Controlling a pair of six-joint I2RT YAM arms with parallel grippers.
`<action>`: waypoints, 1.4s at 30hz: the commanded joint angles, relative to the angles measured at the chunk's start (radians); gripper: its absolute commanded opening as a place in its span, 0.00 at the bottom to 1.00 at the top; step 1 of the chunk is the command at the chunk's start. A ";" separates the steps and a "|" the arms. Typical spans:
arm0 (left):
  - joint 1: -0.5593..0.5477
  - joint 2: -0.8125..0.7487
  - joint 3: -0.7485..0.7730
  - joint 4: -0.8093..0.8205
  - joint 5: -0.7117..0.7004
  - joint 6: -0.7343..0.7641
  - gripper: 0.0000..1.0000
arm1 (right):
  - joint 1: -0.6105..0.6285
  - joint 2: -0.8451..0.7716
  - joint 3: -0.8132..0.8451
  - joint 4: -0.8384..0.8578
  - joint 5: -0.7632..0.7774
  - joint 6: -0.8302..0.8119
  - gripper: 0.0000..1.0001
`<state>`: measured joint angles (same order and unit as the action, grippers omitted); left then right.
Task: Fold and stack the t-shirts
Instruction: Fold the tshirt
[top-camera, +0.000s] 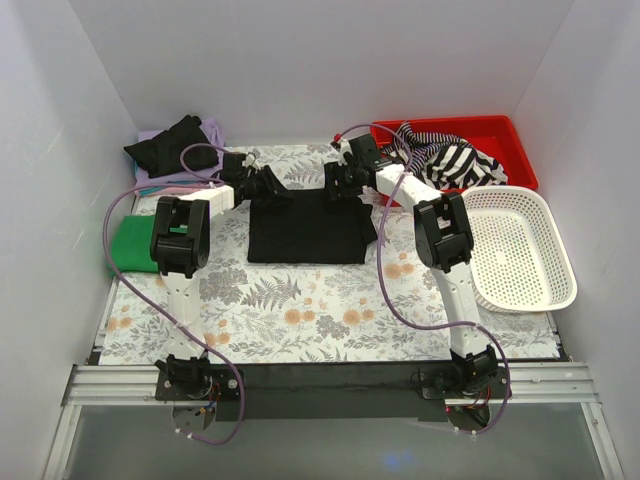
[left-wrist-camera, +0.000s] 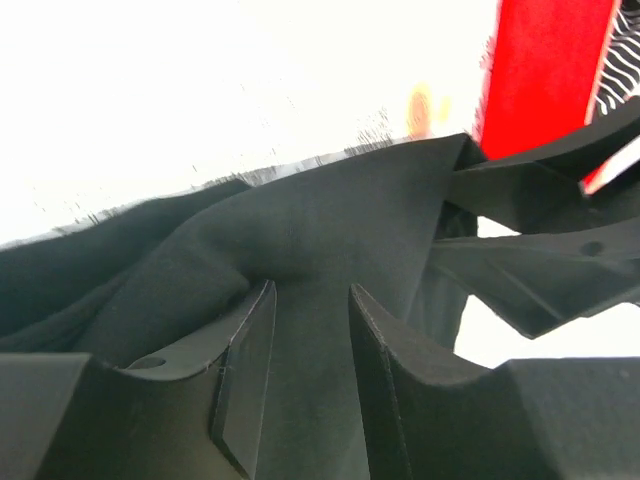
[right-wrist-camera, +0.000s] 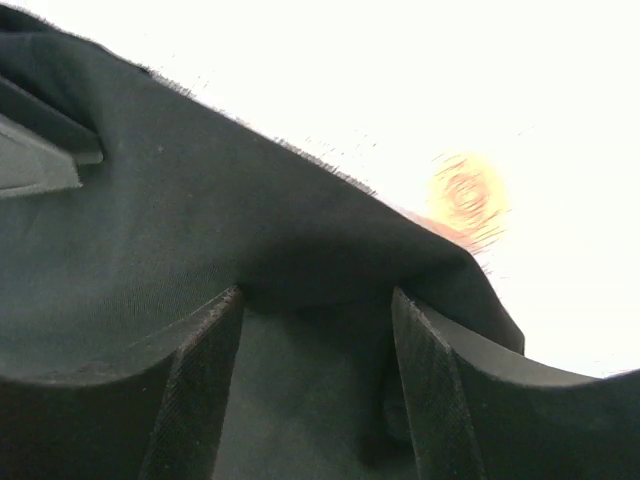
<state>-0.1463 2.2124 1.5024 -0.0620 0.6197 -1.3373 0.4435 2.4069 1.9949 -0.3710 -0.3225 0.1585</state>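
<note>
A black t-shirt (top-camera: 305, 232) lies part folded on the middle of the floral table cover. My left gripper (top-camera: 272, 186) is at its far left edge and my right gripper (top-camera: 340, 184) at its far right edge. In the left wrist view the gripper (left-wrist-camera: 312, 290) is open, its fingers astride a ridge of the black cloth (left-wrist-camera: 300, 230). In the right wrist view the gripper (right-wrist-camera: 318, 295) is open wider, with the black cloth (right-wrist-camera: 200, 220) bunched between its fingers. A striped t-shirt (top-camera: 455, 160) lies in the red bin (top-camera: 500, 130).
At the back left a black shirt (top-camera: 175, 145) sits on lilac cloth (top-camera: 212, 130), with a green shirt (top-camera: 132, 243) in front of it. A white mesh basket (top-camera: 520, 245) stands at the right. The red bin also shows in the left wrist view (left-wrist-camera: 540, 70).
</note>
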 joint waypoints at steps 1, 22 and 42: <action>0.001 0.013 0.050 0.015 -0.070 0.047 0.34 | -0.028 0.044 0.082 -0.035 0.079 -0.007 0.68; 0.002 -0.238 0.029 -0.002 -0.431 0.273 0.36 | 0.014 -0.242 -0.106 0.024 -0.018 -0.096 0.68; 0.002 -0.076 0.036 -0.073 -0.555 0.303 0.37 | 0.192 -0.135 -0.196 0.052 0.054 -0.079 0.67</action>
<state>-0.1497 2.1647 1.5246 -0.1356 0.1001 -1.0580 0.6430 2.2631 1.7870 -0.3374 -0.2863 0.0784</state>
